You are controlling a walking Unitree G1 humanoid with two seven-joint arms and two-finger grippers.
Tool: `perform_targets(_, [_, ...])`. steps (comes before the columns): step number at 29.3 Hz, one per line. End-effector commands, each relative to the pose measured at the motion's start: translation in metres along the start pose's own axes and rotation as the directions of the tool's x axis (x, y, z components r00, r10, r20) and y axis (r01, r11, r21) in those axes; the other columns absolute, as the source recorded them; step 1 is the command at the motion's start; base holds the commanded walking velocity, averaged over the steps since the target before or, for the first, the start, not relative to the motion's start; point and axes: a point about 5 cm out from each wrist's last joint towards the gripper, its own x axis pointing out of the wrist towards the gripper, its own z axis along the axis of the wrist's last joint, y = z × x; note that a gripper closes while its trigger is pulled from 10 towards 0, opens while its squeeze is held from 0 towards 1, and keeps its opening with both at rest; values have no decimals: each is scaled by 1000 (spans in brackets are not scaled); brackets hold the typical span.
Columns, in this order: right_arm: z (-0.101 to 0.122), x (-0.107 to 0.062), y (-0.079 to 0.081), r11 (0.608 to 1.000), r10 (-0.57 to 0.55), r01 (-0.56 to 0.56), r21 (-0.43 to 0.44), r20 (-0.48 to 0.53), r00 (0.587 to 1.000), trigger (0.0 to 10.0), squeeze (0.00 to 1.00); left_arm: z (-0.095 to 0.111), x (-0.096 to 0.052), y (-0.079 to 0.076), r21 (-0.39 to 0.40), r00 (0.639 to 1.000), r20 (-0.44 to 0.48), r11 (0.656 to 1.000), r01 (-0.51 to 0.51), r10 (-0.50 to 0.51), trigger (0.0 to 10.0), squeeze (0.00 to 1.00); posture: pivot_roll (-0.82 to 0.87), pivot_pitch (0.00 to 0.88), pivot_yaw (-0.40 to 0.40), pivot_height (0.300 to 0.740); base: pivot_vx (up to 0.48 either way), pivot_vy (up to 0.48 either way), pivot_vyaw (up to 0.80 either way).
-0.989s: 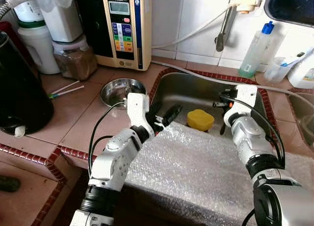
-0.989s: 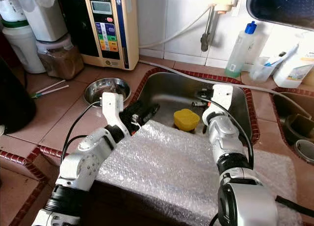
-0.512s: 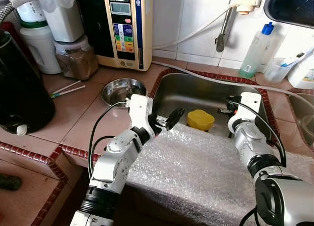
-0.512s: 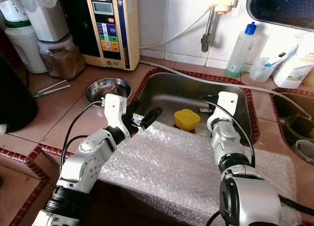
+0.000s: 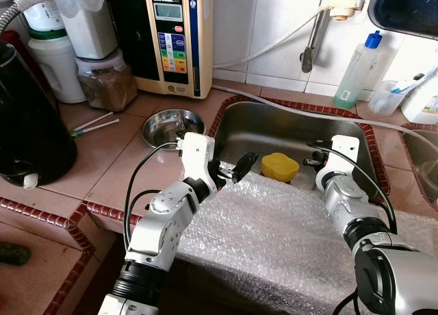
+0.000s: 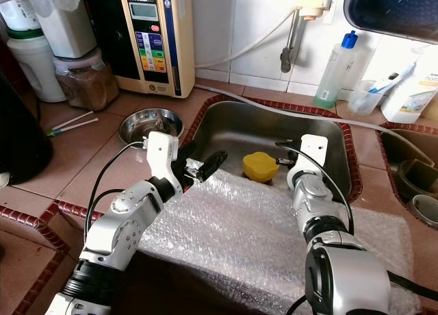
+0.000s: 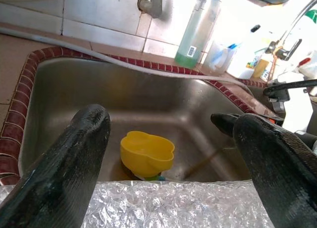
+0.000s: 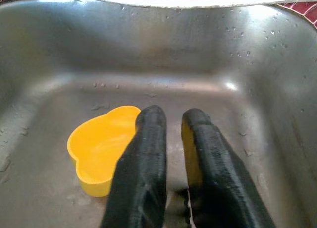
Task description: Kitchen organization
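One yellow lobed cup (image 8: 101,148) upright in sink (image 5: 274,127) | left end effector (image 5: 233,170) spread | right end effector (image 8: 171,139) nearly closed, empty

**Around the counter, off-task clutter**

I take bearings from the sink (image 5: 287,109). At nine o'clock, just beside its rim, I see an empty steel bowl (image 5: 171,127). Two thin white sticks (image 5: 94,123) lie further out the same way. At ten o'clock a cream water ioniser (image 5: 174,41) stands against the tiles, with a jar of brown powder (image 5: 104,82) and a white jug (image 5: 55,68) beside it. At nine o'clock sits a black kettle (image 5: 31,130). At one o'clock I see a blue-capped soap bottle (image 5: 359,68) and a clear cup (image 5: 387,96). A white hose (image 5: 274,103) runs along the back rim.
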Motion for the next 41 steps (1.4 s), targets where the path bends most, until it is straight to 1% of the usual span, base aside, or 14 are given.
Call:
perform_targets(1, [-2, 0, 1, 1000, -2, 2, 16, -15, 1000, 10000, 1000, -3, -1, 1, 10, 1000, -14, 1000, -3, 4, 10000, 1000, 69, 0, -2, 740, 0, 0, 0])
perform_targets(13, [-9, -2, 8, 996, 55, -54, 70, -13, 998, 10000, 1000, -4, -3, 17, 46, 993, -21, 992, -116, 117, 10000, 1000, 67, 0, 7, 740, 0, 0, 0])
perform_targets(17, [-4, -2, 27, 985, 149, -151, 77, 41, 988, 10000, 1000, 2, -6, 33, 53, 970, 34, 969, -241, 239, 10000, 1000, 56, 0, 10, 740, 0, 0, 0])
perform_targets(21, [-1, -2, 35, 980, 177, -182, 85, 69, 982, 10000, 1000, 3, -7, 35, 60, 967, 45, 965, -254, 251, 10000, 1000, 52, 0, 11, 740, 0, 0, 0])
perform_targets(22, [4, -3, 46, 965, 230, -240, 102, 107, 967, 10000, 1000, 6, -7, 37, 61, 964, 61, 963, -262, 258, 10000, 1000, 51, 0, 11, 740, 0, 0, 0])
perform_targets(24, [7, -4, 52, 957, 260, -273, 99, 129, 957, 10000, 1000, 9, -7, 38, 69, 961, 74, 960, -273, 267, 10000, 1000, 48, 0, 11, 740, 0, 0, 0])
perform_targets(30, [17, -10, 72, 918, 363, -387, 87, 208, 908, 10000, 996, 21, -10, 52, 94, 908, 163, 910, -404, 386, 10000, 1000, 40, 0, 11, 740, 0, 0, 0])
perform_targets(31, [18, -12, 79, 898, 409, -433, 78, 213, 887, 10000, 420, 21, -12, 56, 107, 896, 167, 896, -430, 411, 10000, 1000, 40, 0, 11, 740, 0, 0, 0])
perform_targets(32, [19, -14, 83, 884, 439, -463, 72, 215, 872, 10000, 420, 22, -12, 58, 115, 889, 169, 887, -446, 425, 10000, 1000, 37, 0, 11, 740, 0, 0, 0])
perform_targets(33, [23, -17, 90, 858, 483, -510, 69, 232, 844, 10000, 0, 22, -14, 61, 122, 880, 173, 877, -465, 442, 10000, 1000, 35, 0, 11, 740, 0, 0, 0])
perform_targets(34, [29, -21, 96, 828, 528, -558, 63, 251, 812, 10000, 0, 22, -15, 63, 122, 873, 172, 870, -479, 456, 10000, 71, 33, 0, 10, 740, 0, 0, 0])
perform_targets(35, [33, -25, 100, 803, 561, -594, 53, 266, 784, 10000, 0, 21, -16, 65, 119, 868, 168, 864, -488, 467, 10000, 0, 33, 0, 10, 740, 0, 0, 0])
perform_targets(39, [53, -46, 113, 672, 715, -740, -39, 295, 634, 10000, 0, 17, -18, 72, 124, 848, 158, 842, -526, 506, 10000, 0, 25, 0, -1, 740, 0, 0, 0])
perform_targets(41, [55, -50, 113, 657, 733, -752, -64, 287, 616, 10000, 0, 15, -18, 72, 131, 847, 151, 839, -528, 509, 10000, 0, 22, 0, -4, 740, 0, 0, 0])
